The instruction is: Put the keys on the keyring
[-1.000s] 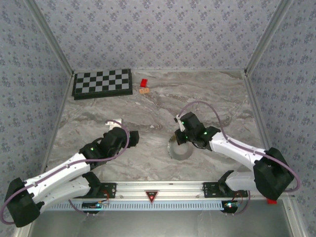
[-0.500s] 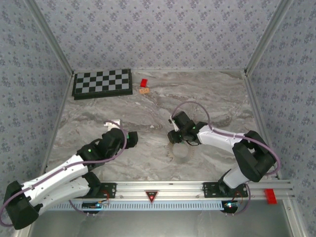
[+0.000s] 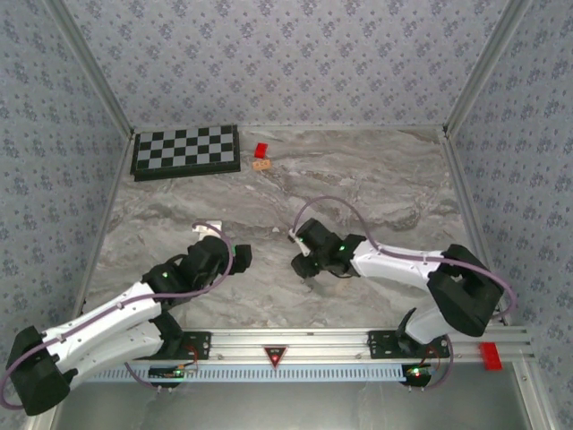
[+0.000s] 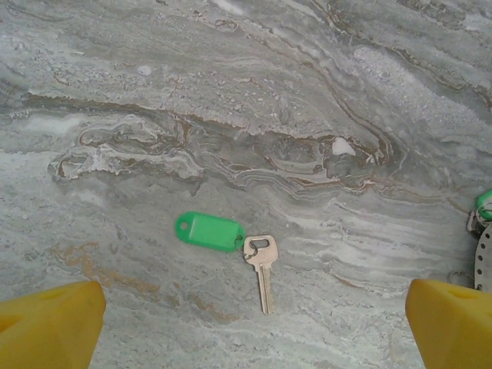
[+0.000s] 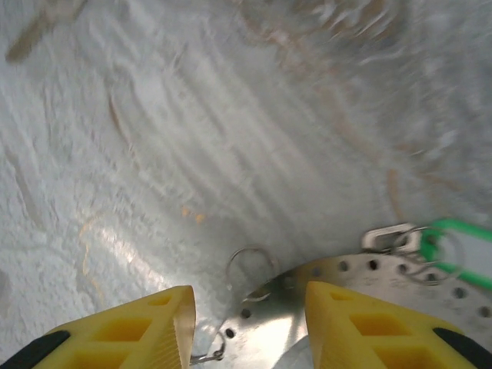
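A silver key (image 4: 262, 267) with a green plastic tag (image 4: 209, 231) lies flat on the marble, just ahead of my left gripper (image 4: 246, 338), which stands wide open with nothing in it. The keyring (image 5: 346, 307), a flat metal ring with small holes along its rim, lies under my right gripper (image 5: 250, 327). Its yellow fingers (image 5: 146, 330) stand apart over the ring's edge, gripping nothing. A small wire loop (image 5: 250, 269) sticks out from the rim. Another green-tagged key (image 5: 461, 250) rests on the ring at the right. The ring's edge (image 4: 484, 257) also peeks in from the right in the left wrist view.
A folded chessboard (image 3: 185, 150) lies at the back left, with a small red block (image 3: 260, 150) and a tan piece (image 3: 261, 165) beside it. Patterned walls close in the table on three sides. My left gripper (image 3: 213, 235) and right gripper (image 3: 300, 253) stand near each other mid-table.
My right arm has swung left across the keyring, and its jaws have gone from shut to open. The left arm has hardly moved.
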Motion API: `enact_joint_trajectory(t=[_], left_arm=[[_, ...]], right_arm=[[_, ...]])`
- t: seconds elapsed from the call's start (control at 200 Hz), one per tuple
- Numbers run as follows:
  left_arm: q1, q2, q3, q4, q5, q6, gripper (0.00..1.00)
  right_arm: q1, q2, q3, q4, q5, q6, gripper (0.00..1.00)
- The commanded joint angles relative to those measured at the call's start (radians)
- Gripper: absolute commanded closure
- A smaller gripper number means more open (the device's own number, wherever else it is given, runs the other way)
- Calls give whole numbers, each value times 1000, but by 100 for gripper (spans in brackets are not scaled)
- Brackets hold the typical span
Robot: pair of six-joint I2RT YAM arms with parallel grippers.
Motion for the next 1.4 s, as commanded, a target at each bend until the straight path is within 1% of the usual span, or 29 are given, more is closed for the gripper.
enact_joint_trajectory(t=[0.0,0.265,0.33,0.435,0.62,0.94,1.094,1.124,1.139,1.184,1.299,1.339,1.399], left_arm=[[-5,-36,5,-7,-15,15,0],[-6,-101,-9,-46,-31,7,0],[-5,-115,-14,-49,-33,5,0],[-6,-125,-21,-51,-35,3,0],[-6,-125,-25,-50,-34,2,0],[-7,-132,-26,-58,-38,2,0],[-5,-148,-27,-71,-44,0,0],[-6,-151,-29,-71,-44,0,0],[-6,-152,-29,-72,-47,0,0],[-6,-156,-30,-71,-48,0,0],[-6,-159,-29,-72,-50,0,0],[-6,-159,-27,-71,-51,-1,0],[-6,-159,-26,-71,-54,-1,0]], right_arm=[[28,67,44,-70,90,-30,57],[74,170,109,-106,191,-37,57],[76,180,118,-112,213,-35,59],[77,188,128,-115,220,-37,67],[79,195,150,-119,236,-47,72],[77,248,196,-146,239,-59,70],[75,254,196,-152,244,-55,72],[76,250,194,-153,243,-56,75],[76,247,194,-154,244,-56,79],[76,241,193,-151,248,-54,86],[76,212,188,-152,251,-48,94],[76,199,184,-148,251,-45,100],[74,178,182,-148,248,-42,100]])
